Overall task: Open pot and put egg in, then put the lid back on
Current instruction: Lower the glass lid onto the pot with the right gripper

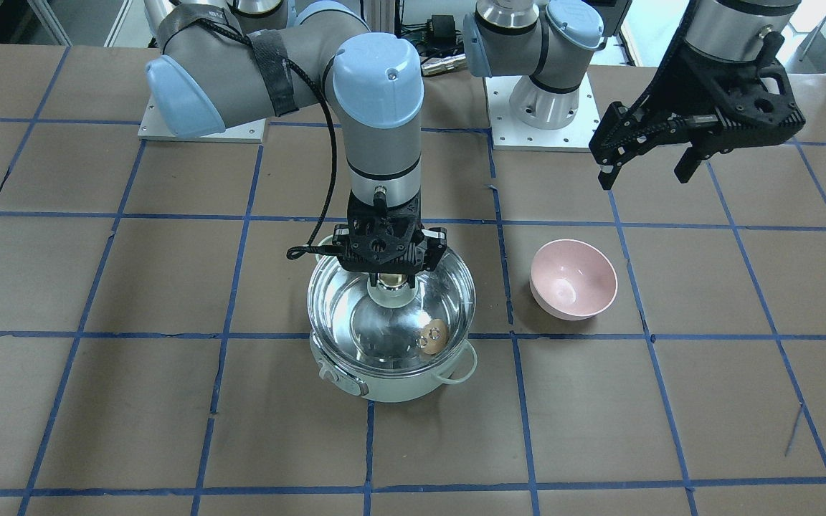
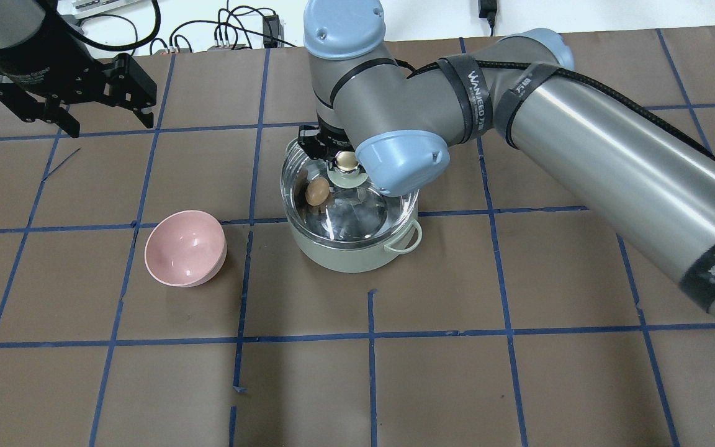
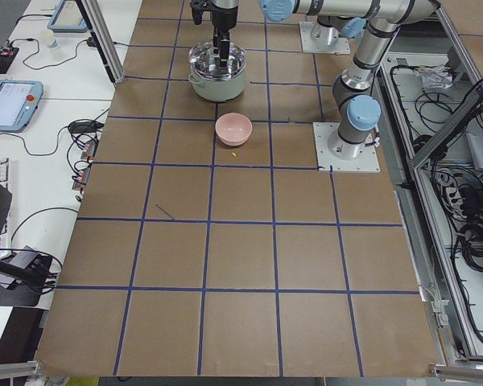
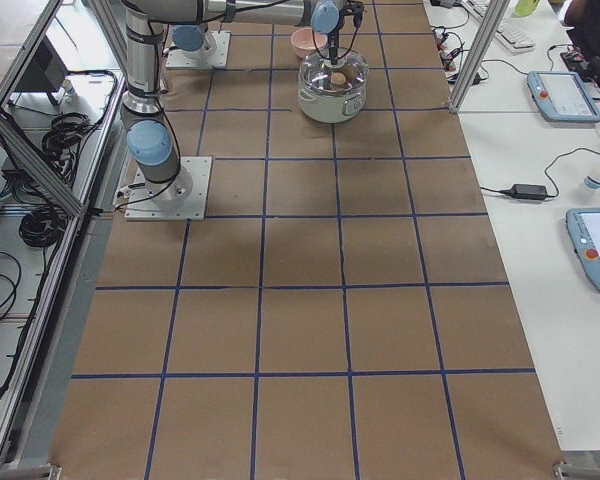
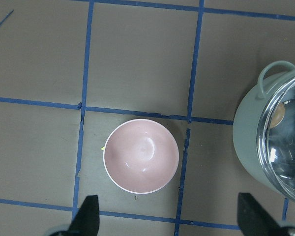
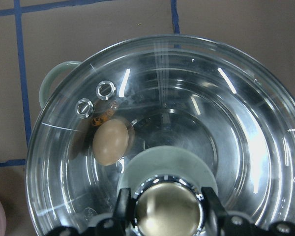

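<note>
Brown table under blue tape grid

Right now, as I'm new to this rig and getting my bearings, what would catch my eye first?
The right gripper clamps the knob of the glass lid on the mint-green pot mid-table, a brown egg showing through the glass. An empty pink bowl sits beside the pot, and the left gripper hangs open above the table beyond it.

Overhead, front views opposed, wrist views close, downward — pot shared
</note>
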### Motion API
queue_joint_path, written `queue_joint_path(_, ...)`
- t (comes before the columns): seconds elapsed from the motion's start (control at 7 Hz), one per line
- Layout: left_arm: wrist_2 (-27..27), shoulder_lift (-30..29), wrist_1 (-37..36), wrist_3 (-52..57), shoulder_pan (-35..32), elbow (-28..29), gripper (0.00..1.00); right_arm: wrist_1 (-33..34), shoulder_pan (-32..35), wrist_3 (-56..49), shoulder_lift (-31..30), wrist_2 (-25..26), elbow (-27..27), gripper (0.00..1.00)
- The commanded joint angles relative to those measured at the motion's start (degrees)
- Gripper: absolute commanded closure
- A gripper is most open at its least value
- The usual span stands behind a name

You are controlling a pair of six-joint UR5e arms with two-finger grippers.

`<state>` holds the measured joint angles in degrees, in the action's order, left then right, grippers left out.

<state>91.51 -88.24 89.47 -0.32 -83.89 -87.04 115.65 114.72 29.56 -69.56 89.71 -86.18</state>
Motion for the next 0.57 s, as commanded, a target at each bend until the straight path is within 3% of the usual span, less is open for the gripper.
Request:
queue_joint_path(0.0,0.07,0.00,0.00,-0.03,-0.05,0.03,0.00,0.02,-0.02,-0.21,0.03,-0.06,0.05,0.66)
queue_joint_path(0.29,0.16,0.00,0.09,-0.03,-0.05,0.03,0.00,0.37,-0.02,-0.12,0.03,0.38,0.05,0.37)
queue_joint_path(0.43,0.16,-0.09,1.13,-0.03,-0.05,0.11,0.00,0.98,-0.02,-0.12,0.12,0.38,0.05,0.35)
